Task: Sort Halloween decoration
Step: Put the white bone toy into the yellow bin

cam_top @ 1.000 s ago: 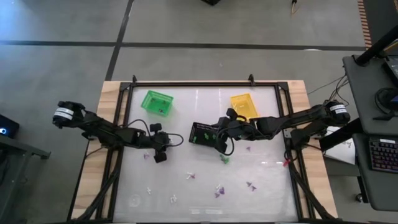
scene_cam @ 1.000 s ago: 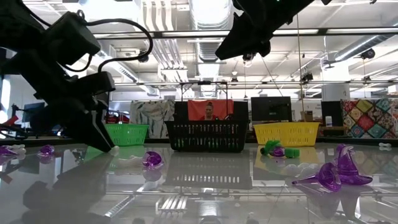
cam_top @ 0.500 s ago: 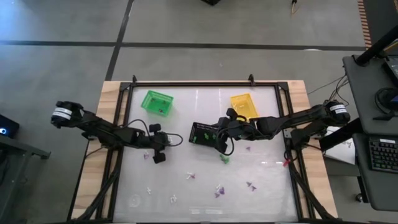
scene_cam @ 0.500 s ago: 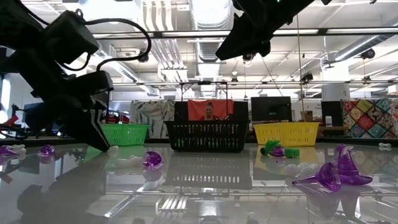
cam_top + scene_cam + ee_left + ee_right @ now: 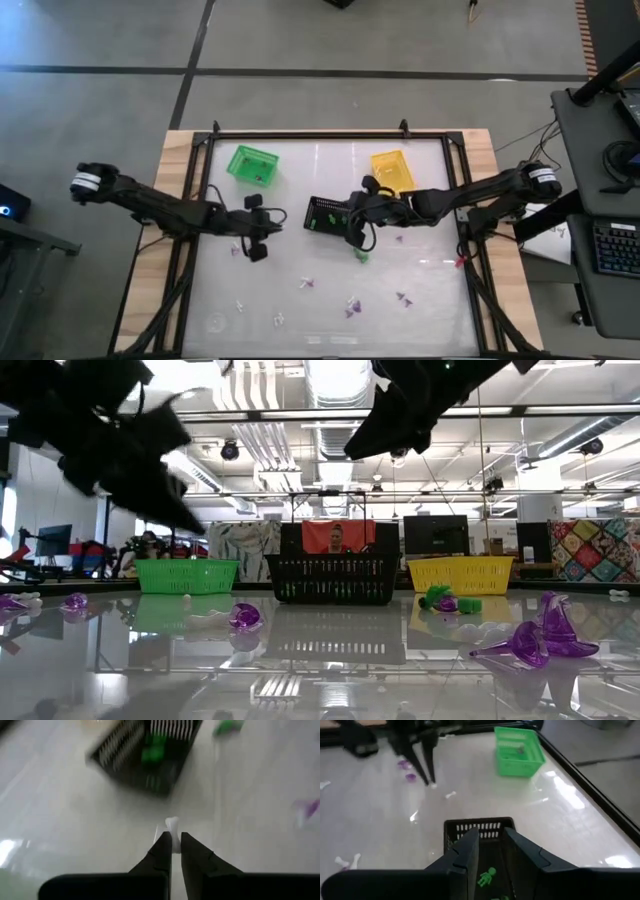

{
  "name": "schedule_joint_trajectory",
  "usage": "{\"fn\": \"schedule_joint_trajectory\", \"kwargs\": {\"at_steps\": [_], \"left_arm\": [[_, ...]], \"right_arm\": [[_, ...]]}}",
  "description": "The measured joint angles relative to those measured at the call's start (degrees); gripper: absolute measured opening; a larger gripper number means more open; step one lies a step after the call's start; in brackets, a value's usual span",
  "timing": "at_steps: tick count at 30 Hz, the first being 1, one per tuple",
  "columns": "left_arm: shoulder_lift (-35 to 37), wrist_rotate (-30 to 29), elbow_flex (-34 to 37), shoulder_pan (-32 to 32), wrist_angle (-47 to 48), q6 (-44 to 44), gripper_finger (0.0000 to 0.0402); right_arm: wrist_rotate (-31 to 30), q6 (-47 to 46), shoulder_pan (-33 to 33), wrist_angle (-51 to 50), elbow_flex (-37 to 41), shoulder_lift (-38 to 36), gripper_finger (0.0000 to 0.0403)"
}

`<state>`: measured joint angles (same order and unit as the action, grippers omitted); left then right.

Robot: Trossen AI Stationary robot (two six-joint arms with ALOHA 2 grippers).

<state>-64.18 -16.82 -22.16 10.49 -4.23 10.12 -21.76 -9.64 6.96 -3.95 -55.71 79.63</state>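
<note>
Scattered across the glossy worktop [image 5: 420, 280] are tiny trinkets [image 5: 352, 305]. One white trinket [image 5: 172, 824] is clamped in the left gripper's [image 5: 173, 841] fingers; the right gripper's [image 5: 487, 840] fingers are held apart above the black basket [image 5: 330, 216].

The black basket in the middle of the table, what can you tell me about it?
The black basket is a small rectangular tub of what looks like plastic, its walls slotted like a grille. It stands upright on the glossy white table, between the green basket and the yellow basket. Green trinkets lie inside it. The right gripper hangs just above its open top, apparently not touching it.
</note>
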Motion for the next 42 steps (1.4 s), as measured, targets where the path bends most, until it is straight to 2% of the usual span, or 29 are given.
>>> {"fn": "schedule_joint_trajectory", "kwargs": {"at_steps": [4,9,15,18,26,33,42], "left_arm": [[2.3,0.6,-0.2,0.0,-9.5,-4.0,0.0000],[1.8,2.7,-0.2,0.0,-23.4,-7.5,0.0000],[-0.8,2.9,-0.2,0.2,-32.2,-8.9,0.0000],[-2.4,2.9,-0.2,0.2,-34.3,-8.8,0.0000],[-6.4,2.9,-0.3,0.2,-39.9,-8.1,0.0000],[-7.4,2.9,-0.3,0.2,-41.1,-8.1,0.0000],[-7.2,2.9,-0.3,0.2,-42.5,-8.1,0.0000]], "right_arm": [[5.3,4.6,0.0,12.5,3.5,2.2,0.0082],[8.7,11.4,0.2,32.9,7.6,7.2,0.0082],[9.9,18.4,0.3,54.5,8.0,14.7,0.0082],[10.2,19.8,0.3,60.6,7.1,17.4,0.0082],[10.3,20.1,0.3,61.0,4.6,20.1,0.0082],[10.4,18.7,0.3,61.1,4.4,20.1,0.0079],[10.4,18.2,0.3,60.9,4.4,20.1,0.0040]]}}
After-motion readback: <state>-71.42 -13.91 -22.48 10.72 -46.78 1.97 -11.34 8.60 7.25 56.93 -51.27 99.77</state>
